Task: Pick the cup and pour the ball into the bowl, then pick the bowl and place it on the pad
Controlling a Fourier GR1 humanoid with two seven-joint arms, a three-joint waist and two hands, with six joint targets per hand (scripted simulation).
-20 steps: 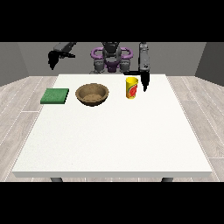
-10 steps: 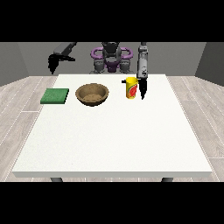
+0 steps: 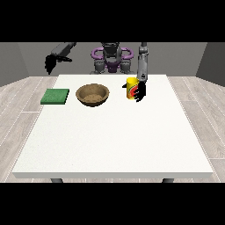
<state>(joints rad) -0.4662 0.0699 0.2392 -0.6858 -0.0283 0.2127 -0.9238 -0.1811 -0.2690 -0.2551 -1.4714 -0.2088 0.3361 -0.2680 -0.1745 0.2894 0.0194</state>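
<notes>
A yellow cup with a red mark stands upright on the white table, towards the back and right of centre. No ball shows; the cup's inside is hidden. The hand at the view's right hangs down right beside the cup on its right side, fingers spread towards it and open. I cannot tell whether it touches the cup. A brown bowl sits left of the cup, apart from it. Further left lies the flat green pad. The hand at the view's left is held up in the air beyond the table's back left corner, open and holding nothing.
The robot's purple and grey torso stands behind the table's back edge. Grey plank floor surrounds the table on all sides.
The hand at the view's right has come down and moved left, from behind the cup to close beside it. The other hand has barely shifted. Cup, bowl and pad have not moved.
</notes>
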